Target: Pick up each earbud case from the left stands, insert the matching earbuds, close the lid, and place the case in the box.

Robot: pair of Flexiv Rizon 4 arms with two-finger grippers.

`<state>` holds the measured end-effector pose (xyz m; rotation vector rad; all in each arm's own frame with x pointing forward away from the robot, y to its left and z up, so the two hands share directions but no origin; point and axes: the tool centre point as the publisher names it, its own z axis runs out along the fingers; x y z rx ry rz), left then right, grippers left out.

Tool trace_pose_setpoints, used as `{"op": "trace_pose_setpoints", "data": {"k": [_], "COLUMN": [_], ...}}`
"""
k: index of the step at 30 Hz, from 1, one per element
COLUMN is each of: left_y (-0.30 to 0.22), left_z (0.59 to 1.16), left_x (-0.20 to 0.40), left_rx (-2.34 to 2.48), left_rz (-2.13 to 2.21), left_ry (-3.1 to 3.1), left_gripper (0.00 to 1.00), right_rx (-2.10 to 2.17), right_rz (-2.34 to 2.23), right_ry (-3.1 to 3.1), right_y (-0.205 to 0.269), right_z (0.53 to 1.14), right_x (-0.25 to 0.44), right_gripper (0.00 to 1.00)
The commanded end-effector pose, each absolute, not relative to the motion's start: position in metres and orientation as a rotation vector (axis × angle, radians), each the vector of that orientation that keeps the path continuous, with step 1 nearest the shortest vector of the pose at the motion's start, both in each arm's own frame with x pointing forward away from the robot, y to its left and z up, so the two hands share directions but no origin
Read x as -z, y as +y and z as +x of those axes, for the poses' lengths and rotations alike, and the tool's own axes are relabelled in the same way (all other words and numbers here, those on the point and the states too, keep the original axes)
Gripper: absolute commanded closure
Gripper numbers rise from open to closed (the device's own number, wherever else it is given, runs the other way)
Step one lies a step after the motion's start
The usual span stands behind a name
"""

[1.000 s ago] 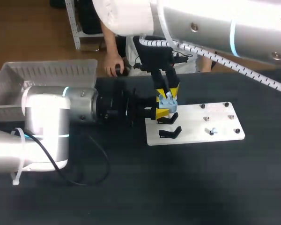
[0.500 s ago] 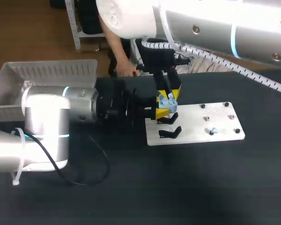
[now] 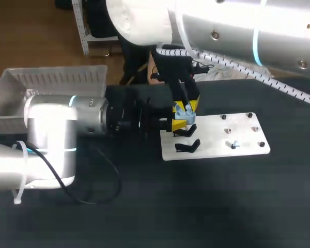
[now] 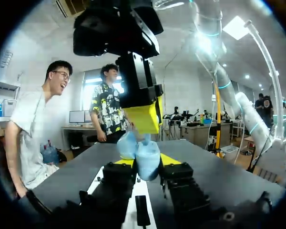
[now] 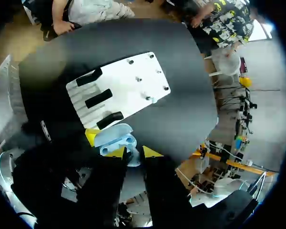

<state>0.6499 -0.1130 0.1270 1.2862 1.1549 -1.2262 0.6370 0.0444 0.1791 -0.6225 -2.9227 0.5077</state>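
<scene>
My left gripper (image 3: 179,124) is shut on a light blue earbud case (image 3: 181,111), holding it just above the left end of the white board (image 3: 217,138). In the left wrist view the case (image 4: 147,160) sits between the yellow tips. The case (image 5: 113,138) is open in the right wrist view. My right gripper (image 3: 189,106) points down right over it, shut on a small light blue earbud (image 5: 132,157) at the case's opening. Another blue earbud (image 3: 235,145) rests on the board's right part.
Three black stands (image 3: 187,146) sit on the board's left part under the grippers, and small pegs (image 3: 250,115) dot its right part. A clear plastic box (image 3: 51,85) stands at the table's far left, behind my left arm.
My right gripper has come down slightly toward the case. My left gripper has held still with the case.
</scene>
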Motion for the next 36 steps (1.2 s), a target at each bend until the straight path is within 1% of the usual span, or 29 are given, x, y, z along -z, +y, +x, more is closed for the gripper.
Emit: {"op": "trace_pose_setpoints", "data": {"k": [1,32,33,34,36], "left_y": [-0.114,-0.114,-0.114,-0.114,-0.114], "left_z": [0.648,0.648,0.648,0.648,0.648], "left_x": [-0.126,-0.126,-0.126,-0.126,-0.126], "left_rx": [1.219,1.219,1.219,1.219,1.219], "left_rz": [1.281,1.281,1.281,1.281,1.281], "left_ry": [1.154,1.154,1.154,1.154,1.154], "left_gripper": [1.00,1.00,1.00,1.00,1.00], "right_rx": [-0.504,-0.534,-0.534,-0.532,-0.531], "right_rz": [-0.627,-0.632,-0.633,-0.634,-0.635], "right_ry": [-2.928,-2.910,-2.907,-2.905,-2.903], "right_y": [0.044,0.042,0.042,0.042,0.041], "right_z": [0.636,0.643,0.644,0.644,0.644], "right_x": [-0.177,-0.165,-0.165,-0.165,-0.165], "right_gripper": [1.00,1.00,0.86,0.76,0.59]}}
